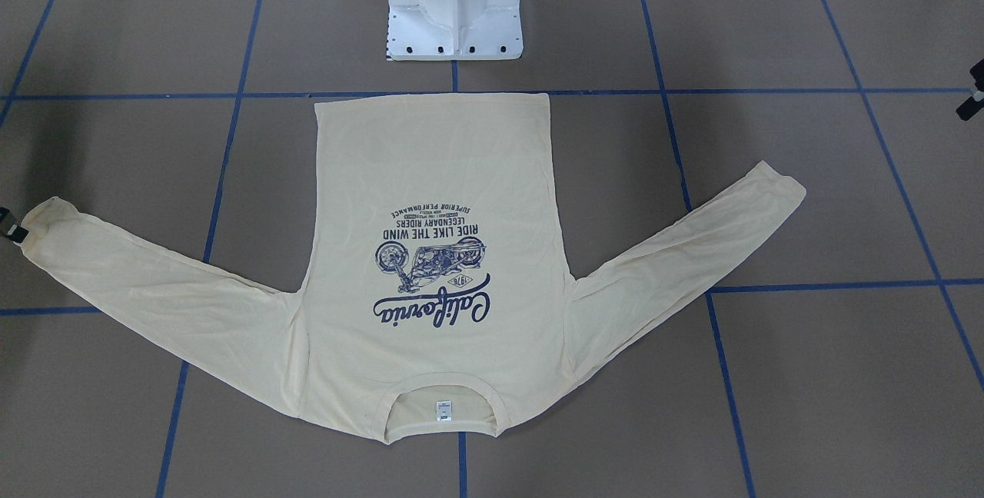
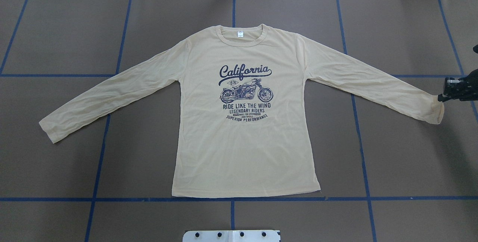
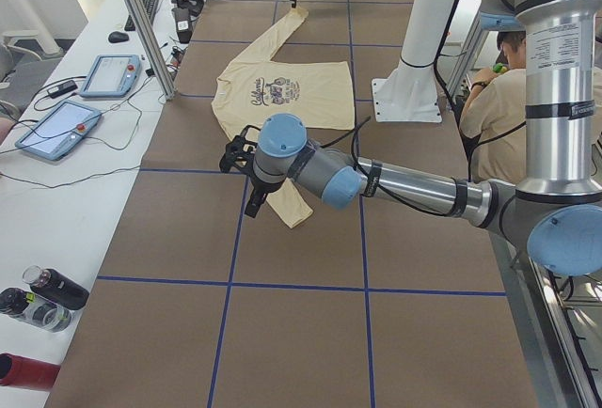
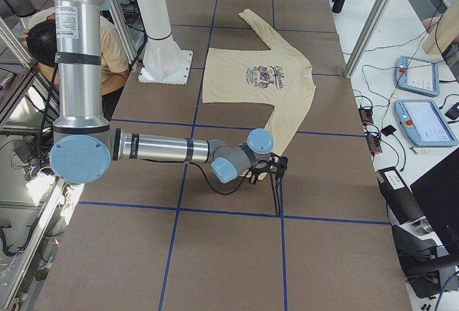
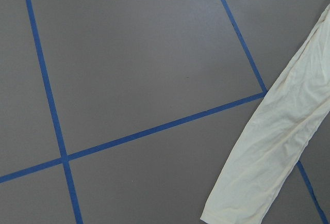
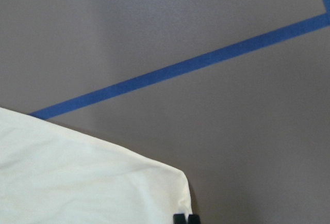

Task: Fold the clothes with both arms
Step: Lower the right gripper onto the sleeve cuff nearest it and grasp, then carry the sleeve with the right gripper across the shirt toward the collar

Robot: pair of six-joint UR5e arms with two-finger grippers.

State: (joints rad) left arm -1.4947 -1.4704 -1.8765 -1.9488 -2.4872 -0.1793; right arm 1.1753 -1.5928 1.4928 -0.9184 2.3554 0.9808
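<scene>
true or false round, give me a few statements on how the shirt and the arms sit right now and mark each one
1. The pale cream-yellow long-sleeved T-shirt lies flat with its navy motorcycle print facing up. True.
2. Both sleeves are folded across the chest. False: the left sleeve and the right sleeve lie spread out to the sides.
3. The right gripper is at the right sleeve's cuff. True.
4. The neck opening points toward the white pedestal base. False: the hem is nearest the base, and the neck lies on the far side.
5. A small white neck label shows inside the collar. True.
</scene>
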